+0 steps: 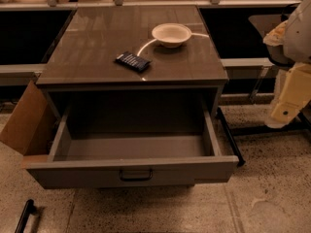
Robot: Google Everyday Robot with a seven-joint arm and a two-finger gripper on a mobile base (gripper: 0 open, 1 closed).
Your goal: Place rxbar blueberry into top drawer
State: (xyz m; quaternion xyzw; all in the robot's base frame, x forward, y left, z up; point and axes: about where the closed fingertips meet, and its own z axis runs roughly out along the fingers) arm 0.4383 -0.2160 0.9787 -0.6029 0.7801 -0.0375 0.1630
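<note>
Dark navy flat wrapped rxbar blueberry [132, 61] lies on glossy grey tabletop [92, 42], 8 o'clock of round white bowl [171, 34]. Grey metal top drawer [87, 174] stands open at 6 o'clock. Cream gripper [285, 108] at 3 o'clock, well apart; closure cannot be told.

**Camera View: Drawer Open, Bar on Cabinet Top**

The top drawer [73, 176] is pulled fully out toward the camera. Its interior shows only the bare grey floor and side walls. A small dark pull handle [136, 174] sits at the centre of the front panel.

The rxbar blueberry [132, 61] lies flat on the cabinet top [97, 38], near the front edge. A white bowl [171, 34] stands upright behind it and to the right, apart from the bar.

The gripper [283, 111] hangs at the right edge of the view, beside the cabinet, above top level and well apart from the bar.

A cardboard panel [19, 125] leans against the cabinet's left side.
</note>
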